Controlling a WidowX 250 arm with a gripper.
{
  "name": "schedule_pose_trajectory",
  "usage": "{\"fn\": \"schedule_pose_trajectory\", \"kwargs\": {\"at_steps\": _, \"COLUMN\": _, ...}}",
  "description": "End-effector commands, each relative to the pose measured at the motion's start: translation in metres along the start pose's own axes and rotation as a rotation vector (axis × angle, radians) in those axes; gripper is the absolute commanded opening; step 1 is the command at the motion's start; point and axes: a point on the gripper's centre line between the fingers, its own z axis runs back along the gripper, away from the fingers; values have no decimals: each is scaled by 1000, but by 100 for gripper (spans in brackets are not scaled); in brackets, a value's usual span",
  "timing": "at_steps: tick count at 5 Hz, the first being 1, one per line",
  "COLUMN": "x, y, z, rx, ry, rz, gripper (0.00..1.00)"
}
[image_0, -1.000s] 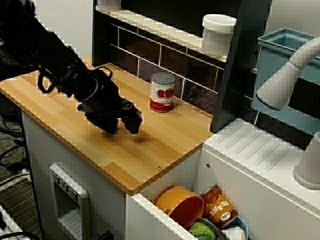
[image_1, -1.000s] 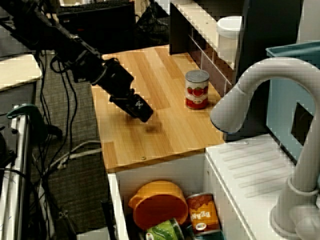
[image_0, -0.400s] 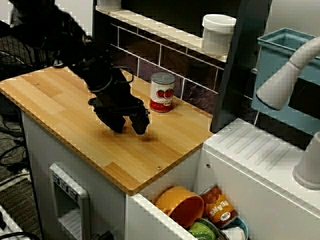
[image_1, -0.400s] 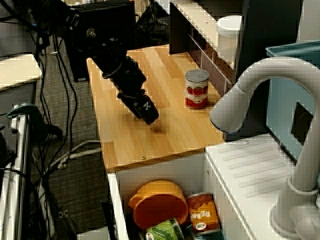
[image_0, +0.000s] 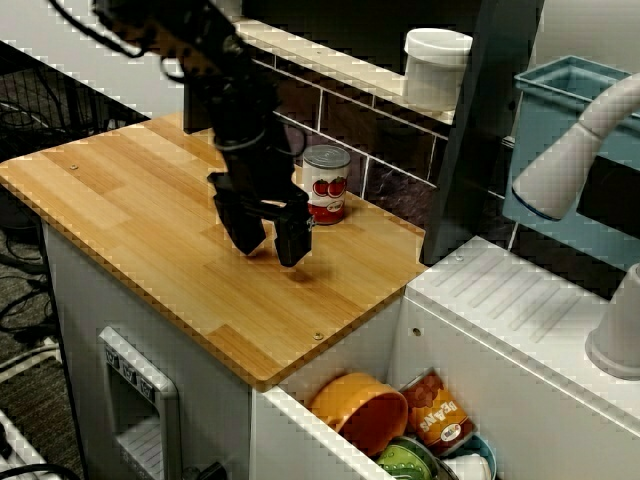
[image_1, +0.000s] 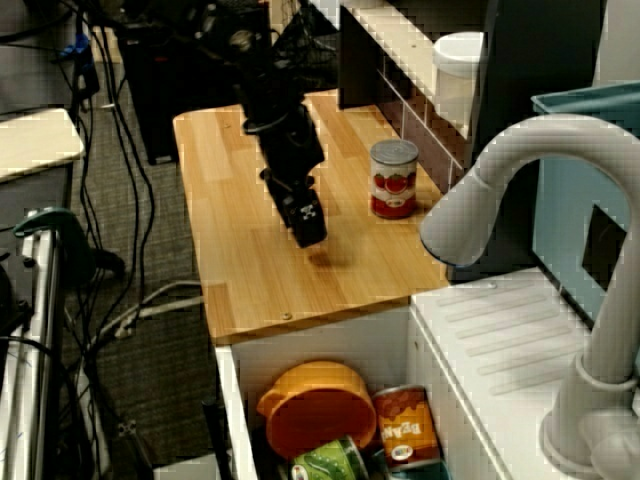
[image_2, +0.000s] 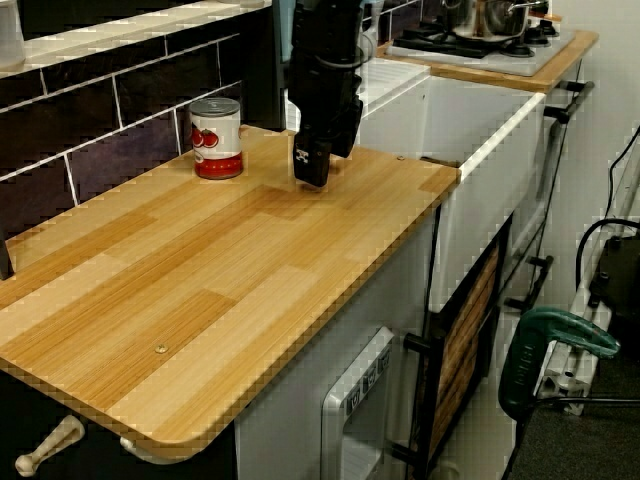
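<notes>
Inspection of the wooden counter (image_0: 120, 200) finds one black pincer (image_0: 270, 243) hanging tips-down from its arm. Its two fingers (image_0: 293, 240) stand apart with nothing between them. The gap shows plainly in the view from the counter's front corner, while the view from above shows the pincer edge-on. The tips sit low over the boards. Whether they touch cannot be settled, though a small shadow lies just under them. The nearest thing is a tomato can (image_0: 325, 185), upright on its base, long axis vertical, red label facing outward. It stands just in front of the tiled wall (image_0: 395, 170), close to it; contact cannot be judged. The pincer is farther out from that wall than the can, near the can yet clear of it, with bare board between them. In the view along the counter, the can (image_2: 217, 138) lies toward the wall and the pincer (image_2: 312, 165) away from it, slightly farther along the wall. No second arm is present.
</notes>
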Motion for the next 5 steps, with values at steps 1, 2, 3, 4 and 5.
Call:
{"fn": "schedule_pose_trajectory", "kwargs": {"at_steps": 1, "x": 15, "y": -10, "z": 21, "rx": 56, "ry": 113, "rz": -202, "gripper": 100}}
{"fn": "schedule_pose_trajectory", "kwargs": {"at_steps": 2, "x": 21, "y": -6, "z": 23, "rx": 53, "ry": 136, "rz": -224, "gripper": 100}}
{"fn": "schedule_pose_trajectory", "kwargs": {"at_steps": 3, "x": 24, "y": -3, "z": 25, "rx": 51, "ry": 140, "rz": -223, "gripper": 100}}
{"fn": "schedule_pose_trajectory", "kwargs": {"at_steps": 4, "x": 24, "y": 0, "z": 27, "rx": 54, "ry": 142, "rz": -227, "gripper": 100}}
{"fn": "schedule_pose_trajectory", "kwargs": {"at_steps": 5, "x": 23, "y": 7, "z": 30, "rx": 54, "ry": 147, "rz": -212, "gripper": 100}}
